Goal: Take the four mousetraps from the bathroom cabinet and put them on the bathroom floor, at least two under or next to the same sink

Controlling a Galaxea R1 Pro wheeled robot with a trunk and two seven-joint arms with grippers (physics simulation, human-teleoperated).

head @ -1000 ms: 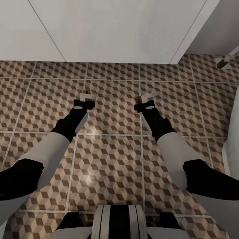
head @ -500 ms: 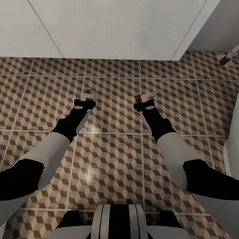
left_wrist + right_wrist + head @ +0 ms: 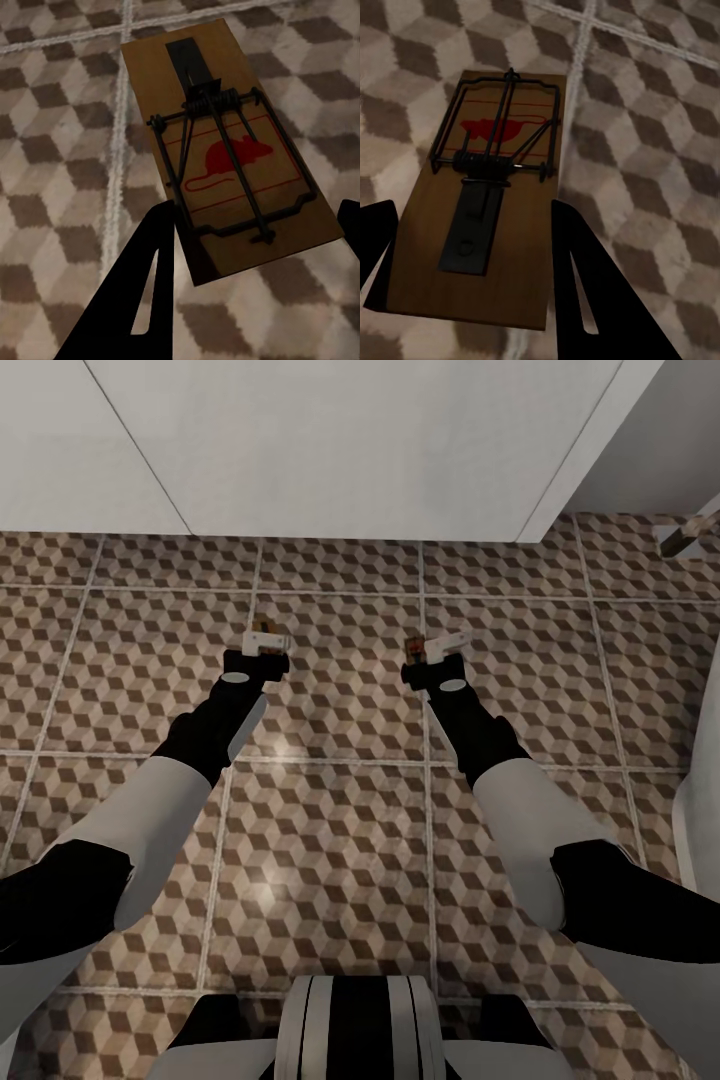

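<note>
Two mousetraps show, each a flat brown board with dark wire and a red mouse mark. My left gripper (image 3: pixel 267 644) (image 3: pixel 259 225) is shut on one mousetrap (image 3: pixel 262 627) (image 3: pixel 225 142), its black fingers (image 3: pixel 154 277) at the board's two long edges. My right gripper (image 3: pixel 440 646) (image 3: pixel 472 232) is shut on the other mousetrap (image 3: pixel 414 650) (image 3: pixel 484 202). Both traps hang low over the cube-patterned bathroom floor (image 3: pixel 340 840) (image 3: pixel 52 150) (image 3: pixel 660 150), a short way in front of the white boxy sink (image 3: pixel 350 450). The cabinet is out of view.
The curved white rim of a tub (image 3: pixel 700 780) stands at the right edge. A small metal fitting (image 3: pixel 685 540) sits at the far right beside the sink. My base (image 3: pixel 355 1030) is at the bottom, and floor tiles stretch between the arms.
The view crept slightly away from the sink early on. Since then both grippers have edged a little forward toward the sink, each still holding its trap.
</note>
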